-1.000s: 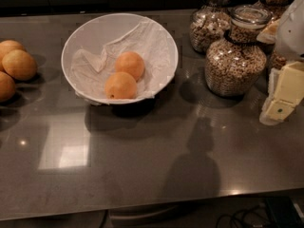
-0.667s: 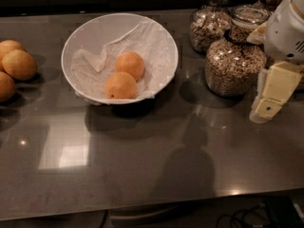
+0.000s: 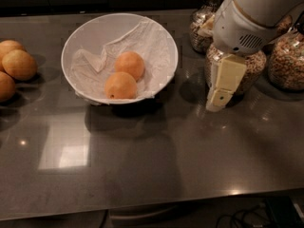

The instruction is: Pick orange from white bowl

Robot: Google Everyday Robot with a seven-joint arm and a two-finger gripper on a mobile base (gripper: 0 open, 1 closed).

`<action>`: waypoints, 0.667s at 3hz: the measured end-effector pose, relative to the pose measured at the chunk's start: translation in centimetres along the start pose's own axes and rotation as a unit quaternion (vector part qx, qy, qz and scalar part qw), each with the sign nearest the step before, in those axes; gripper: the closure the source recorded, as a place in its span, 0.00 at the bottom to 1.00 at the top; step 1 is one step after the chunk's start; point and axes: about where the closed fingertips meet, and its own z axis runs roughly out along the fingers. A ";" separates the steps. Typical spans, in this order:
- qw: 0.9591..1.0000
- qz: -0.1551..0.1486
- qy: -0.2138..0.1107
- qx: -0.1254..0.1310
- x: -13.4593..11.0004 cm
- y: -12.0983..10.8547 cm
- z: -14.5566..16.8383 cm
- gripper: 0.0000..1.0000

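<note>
So the orange [image 3: 120,85] I'd go for is the front one of the two in the white bowl [image 3: 164,42]. It looks a bit deeper in colour than its twin [image 3: 129,65], which touches it just behind. Both sit on the wrinkly white sheet [image 3: 92,65] lining the bowl.

The claw [image 3: 217,99] hangs over the desk [image 3: 152,165], pointing down, just in front of a glass cereal jar [image 3: 254,65]. Honestly can't tell how open it is, though nothing seems to be in it.

Key thing: the fruit is off to the claw's left in the view, a bit farther back, with the bowl's near-right rim in between. It's round, so no long axis to worry about. My guess is it has to go up and over that rim. The paler fruits [image 3: 19,64] at the far left aren't the target.
</note>
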 end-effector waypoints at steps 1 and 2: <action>1.000 0.000 0.000 0.000 0.0 0.0 0.0 0.00; 0.999 -0.004 -0.035 0.002 -1.1 -1.7 1.4 0.00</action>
